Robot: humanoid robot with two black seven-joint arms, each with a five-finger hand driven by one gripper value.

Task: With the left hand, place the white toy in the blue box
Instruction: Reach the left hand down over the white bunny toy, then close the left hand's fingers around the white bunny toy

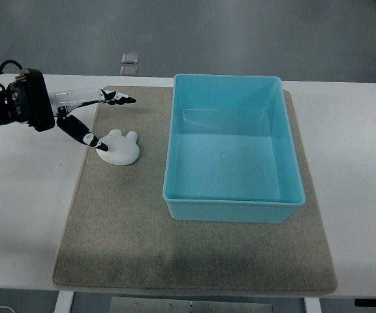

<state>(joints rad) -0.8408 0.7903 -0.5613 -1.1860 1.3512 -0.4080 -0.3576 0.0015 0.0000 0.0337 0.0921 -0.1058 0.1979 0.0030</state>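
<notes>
At the left edge of the top view, the left robot hand [96, 117] is reaching in over the grey mat [123, 241], its black wrist housing hanging above the bare white table [18, 215]. Its fingers [113, 97] are stretching out straight toward the right, spread well away from the thumb [83, 134], which is angling down and right. The hand is wide open and is gripping nothing. The thumb tip is lying at the left edge of the white toy [120, 148], apparently touching it, though contact cannot be made sure from this angle; the long fingers are passing beyond the toy's far side, apart from it.

The white toy is lying on the mat, just left of the blue box [230, 205] and clear of its wall, with two small rounded lobes pointing up-right. The box is sitting open and nothing is showing inside it. The right arm is not showing anywhere.

By my reading, the step in hand is the approach to the grasp: the hand is bracketing the toy but is not yet closing on it. The next move seems to call for lowering the fingers over the toy's far side and curling them toward the thumb, so that the rounded body is pinched firmly rather than nudged away. After that would come a lift high enough to clear the box's near wall, a carry to the right, and a release over the box floor.
</notes>
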